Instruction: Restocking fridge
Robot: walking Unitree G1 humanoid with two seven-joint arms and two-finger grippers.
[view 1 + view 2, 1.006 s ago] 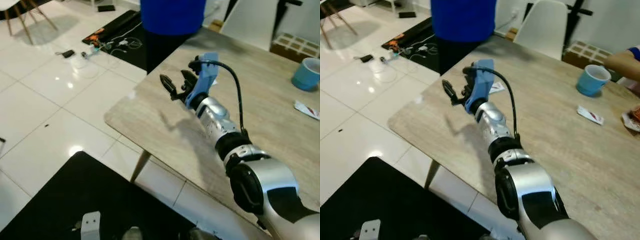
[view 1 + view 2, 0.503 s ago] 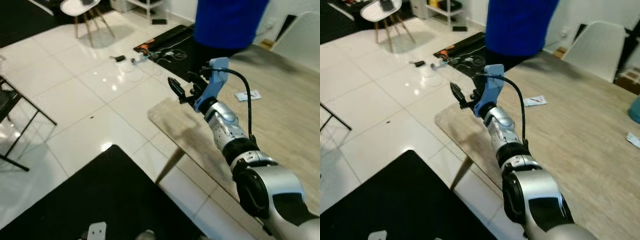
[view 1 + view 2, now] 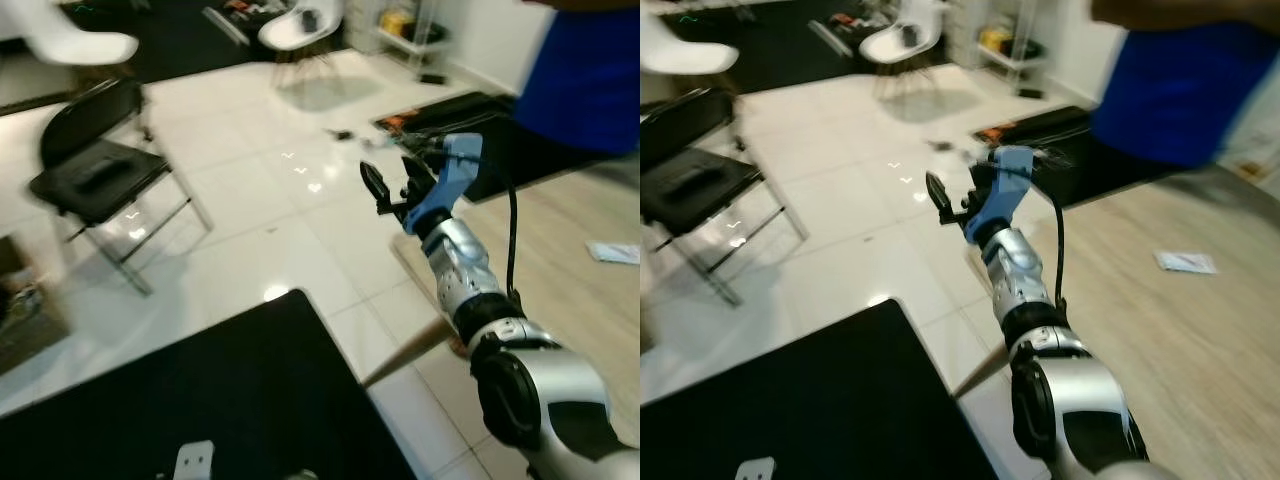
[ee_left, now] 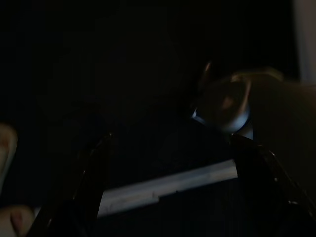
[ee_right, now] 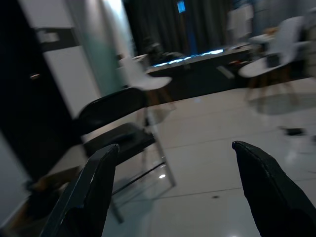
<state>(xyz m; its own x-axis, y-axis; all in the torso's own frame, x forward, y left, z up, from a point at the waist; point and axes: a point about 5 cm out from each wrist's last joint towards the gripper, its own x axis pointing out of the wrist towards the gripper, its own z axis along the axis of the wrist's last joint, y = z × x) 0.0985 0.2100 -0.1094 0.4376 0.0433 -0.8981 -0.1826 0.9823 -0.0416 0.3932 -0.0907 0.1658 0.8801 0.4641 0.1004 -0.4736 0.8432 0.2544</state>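
My right gripper [image 3: 392, 180] is held up in front of me on its silver arm, open, with nothing between its fingers [image 5: 94, 190]. It hangs over white floor tiles just past the corner of a wooden table [image 3: 560, 225]. In the right wrist view it points at a black chair [image 5: 121, 131]. The left wrist view is very dark; the left gripper [image 4: 180, 173] has its two fingers spread wide with nothing between them. No fridge or groceries can be made out.
A person in a blue top [image 3: 590, 70] stands at the table's far side. A black folding chair [image 3: 100, 180] is on the left, a white chair [image 3: 300, 20] further back. A black mat [image 3: 200, 400] lies at my feet. A paper slip [image 3: 612, 252] lies on the table.
The whole view has swung left: the table slid to the right edge and the black chair came into sight. The right arm keeps its raised pose, gripper still open.
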